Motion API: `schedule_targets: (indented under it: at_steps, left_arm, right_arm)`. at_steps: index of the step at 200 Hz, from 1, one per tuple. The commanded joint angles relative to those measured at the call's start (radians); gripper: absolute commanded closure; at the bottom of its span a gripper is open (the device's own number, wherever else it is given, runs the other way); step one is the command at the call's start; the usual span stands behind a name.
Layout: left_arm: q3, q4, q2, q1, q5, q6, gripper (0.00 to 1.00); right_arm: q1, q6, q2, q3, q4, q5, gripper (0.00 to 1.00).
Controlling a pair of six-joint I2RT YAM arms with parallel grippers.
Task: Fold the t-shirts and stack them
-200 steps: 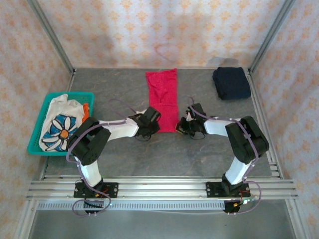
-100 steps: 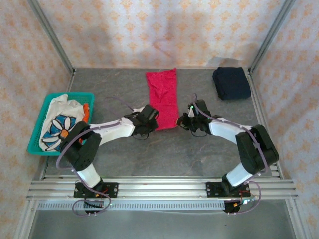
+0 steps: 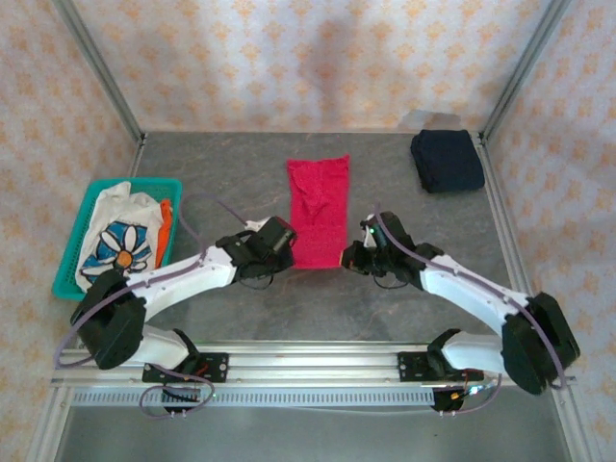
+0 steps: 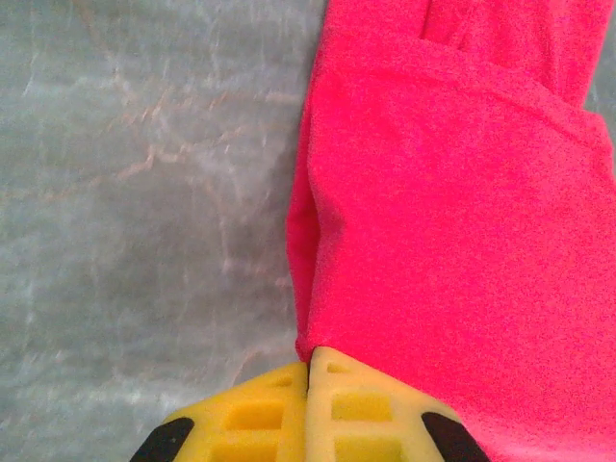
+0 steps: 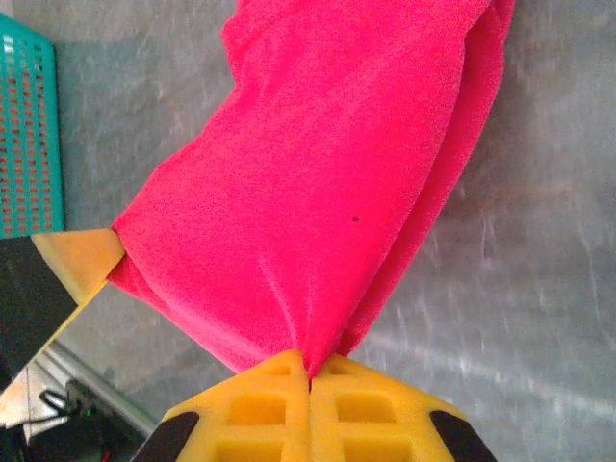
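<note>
The red shirt [image 4: 462, 241] overruns the left wrist view's right edge.

shirt [image 3: 117, 246] in basket [image 3: 65, 287] at left, flat shirt [image 3: 320, 206] in the middle, folded shirt [image 3: 447, 161] back right

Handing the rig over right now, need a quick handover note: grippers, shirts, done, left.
Left gripper: shut on the near-left corner of the red t-shirt.
Right gripper: shut on its near-right corner.
Red t-shirt: a narrow strip mid-table, running away from the arms.
Navy t-shirt: folded, at the far right of the table.
White flower-print t-shirt: crumpled in the teal basket on the left.
Done: navy folded; red folded lengthwise.
Left: probably fold the red crosswise, stack it with the navy, then fold and stack the white one.
</note>
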Motion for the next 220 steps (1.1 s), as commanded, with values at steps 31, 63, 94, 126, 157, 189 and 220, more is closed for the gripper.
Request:
schedule_targets:
  at_steps: [31, 63, 94, 126, 157, 189, 220]
  left_arm:
    - [-0.027, -0.215, -0.141, -0.087, -0.077, -0.109, 1.00]
    - [0.005, -0.270, -0.218, -0.111, -0.098, -0.134, 1.00]
    - [0.109, -0.306, -0.211, -0.105, -0.188, -0.052, 1.00]
    - [0.256, -0.257, -0.090, -0.046, -0.227, 0.098, 1.00]
    - [0.375, -0.206, 0.024, 0.006, -0.234, 0.185, 1.00]
    - [0.456, -0.172, 0.108, 0.055, -0.222, 0.243, 1.00]
    - [0.504, -0.177, 0.177, 0.081, -0.169, 0.254, 1.00]
  right_arm:
    - [0.104, 0.118, -0.192, -0.022, -0.209, 0.079, 1.00]
    - [0.128, 0.109, -0.243, 0.063, -0.295, 0.111, 1.00]
    - [0.125, 0.017, -0.220, 0.152, -0.317, 0.191, 1.00]
    - [0.070, -0.099, -0.097, 0.250, -0.289, 0.204, 1.00]
    - [-0.022, -0.180, -0.002, 0.323, -0.220, 0.158, 1.00]
    - [-0.107, -0.250, 0.117, 0.402, -0.186, 0.111, 1.00]
    - [-0.149, -0.273, 0.180, 0.440, -0.183, 0.074, 1.00]
